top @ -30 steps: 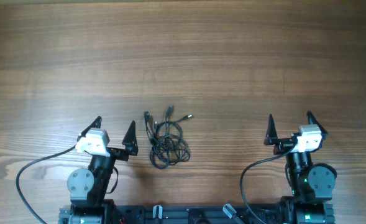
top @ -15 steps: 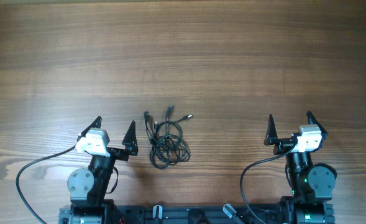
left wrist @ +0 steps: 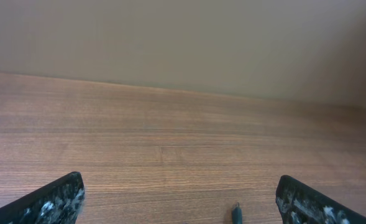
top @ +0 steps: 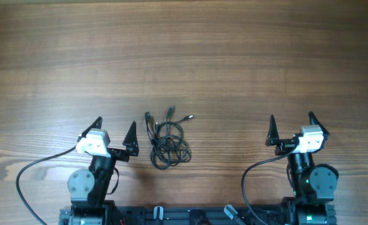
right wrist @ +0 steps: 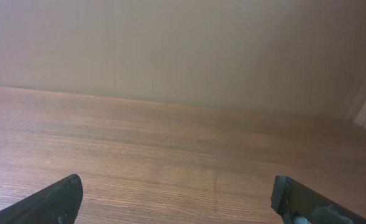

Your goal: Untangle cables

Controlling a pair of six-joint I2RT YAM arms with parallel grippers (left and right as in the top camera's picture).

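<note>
Cables point(top: 167, 141) lie knotted in the lower centre of the overhead frame, plug ends fanned toward the top, the bundle's long axis running top to bottom. Left gripper point(top: 115, 124), jaws spread wide and empty, sits just left of the tangle and is clearly the nearer. Right gripper point(top: 292, 120), equally released, stands well apart at lower right. Bare wood-grain table point(top: 233, 50) stretches beyond to a plain beige wall point(left wrist: 183, 37).

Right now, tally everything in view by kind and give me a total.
cable bundle: 1, strands too tangled to count
grippers: 2, left gripper and right gripper, both open
table: 1
Total: 4
</note>
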